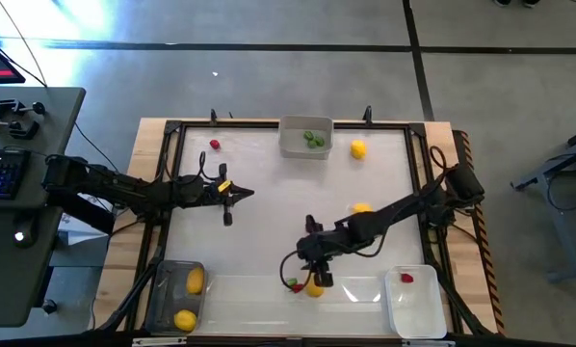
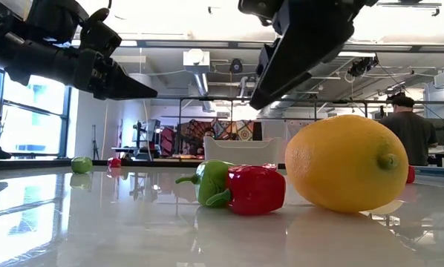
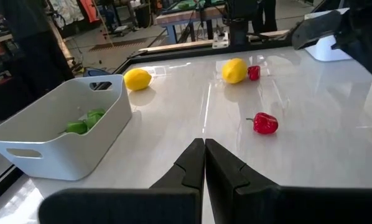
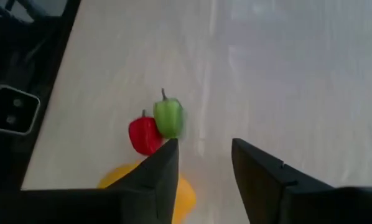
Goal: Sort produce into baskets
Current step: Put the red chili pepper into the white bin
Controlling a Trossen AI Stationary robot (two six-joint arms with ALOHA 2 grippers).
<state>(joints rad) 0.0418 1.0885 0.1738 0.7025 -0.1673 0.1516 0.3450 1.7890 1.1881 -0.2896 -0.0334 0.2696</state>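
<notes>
Bottom centre of the high view: right gripper (image 1: pixel 314 273) hangs over a cluster of three pieces near the front edge of the table (image 1: pixel 269 231), a lemon (image 1: pixel 314 287), a red pepper (image 1: pixel 296 287) and a green pepper (image 1: pixel 289 282). Its fingers (image 4: pixel 163 168) stand apart with nothing between them; in the right wrist view the red and green peppers touch each other just beyond the finger tips, the lemon partly hidden under one finger. Low view: the lemon sits on the table right of the two peppers, gripper above and clear of them. Bottom left corner of the high view: clear dark bin (image 1: pixel 176 296) with two lemons in it. Bottom right: white bin (image 1: pixel 414 303) holding one red piece (image 1: pixel 406 279). Mid frame: another lemon (image 1: pixel 362 207) on the table, beside the right arm. Left of centre: left gripper (image 1: pixel 240 194) hovers above the table, fingers (image 3: pixel 192 163) pressed together, holding nothing. Upper edge, centre: pale grey bin (image 1: pixel 305 138) with green pieces (image 1: pixel 314 140) inside. Just right of it a lemon (image 1: pixel 358 148) on the table; upper left of the table a lone red piece (image 1: pixel 214 145). Far background in the low view: a person (image 2: pixel 410 130) stands at the right.
</notes>
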